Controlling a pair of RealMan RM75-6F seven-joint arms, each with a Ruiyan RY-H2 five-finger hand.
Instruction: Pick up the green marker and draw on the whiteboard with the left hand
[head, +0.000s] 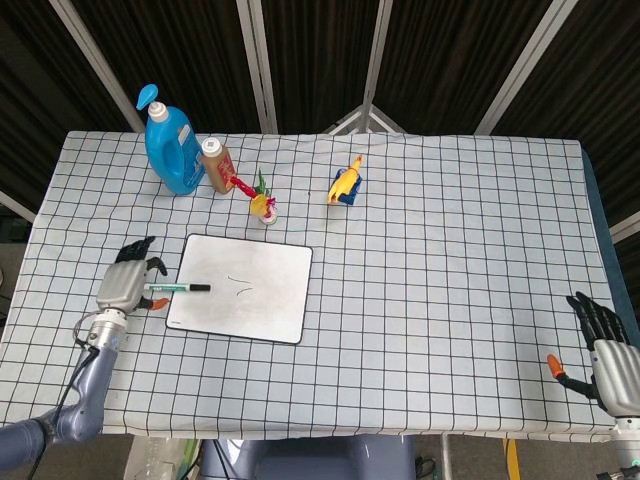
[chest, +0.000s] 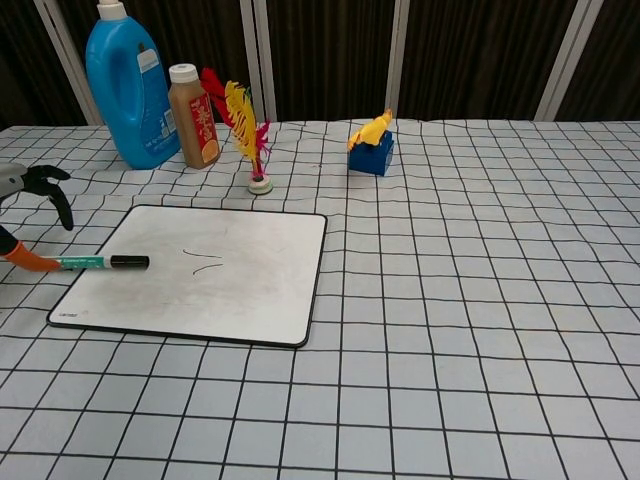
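The left robot hand (head: 124, 287) is sitting just off the left edge of the white rectangular whiteboard with a thin black frame (head: 243, 300). It is pinching the tail of the slim green marker with a black cap end (head: 172, 288) between thumb and a finger, with its other fingers spread above. The marker is lying nearly level, its long axis running left to right away from the hand, its black end reaching over the board's left margin, near the short dark strokes (chest: 203, 259) at mid-board. Whether the tip is touching the surface cannot be told. The right robot hand (head: 603, 348) is hovering, fingers apart and holding nothing, over the near right corner of the checked-cloth bench (head: 450, 250), well apart from the board.
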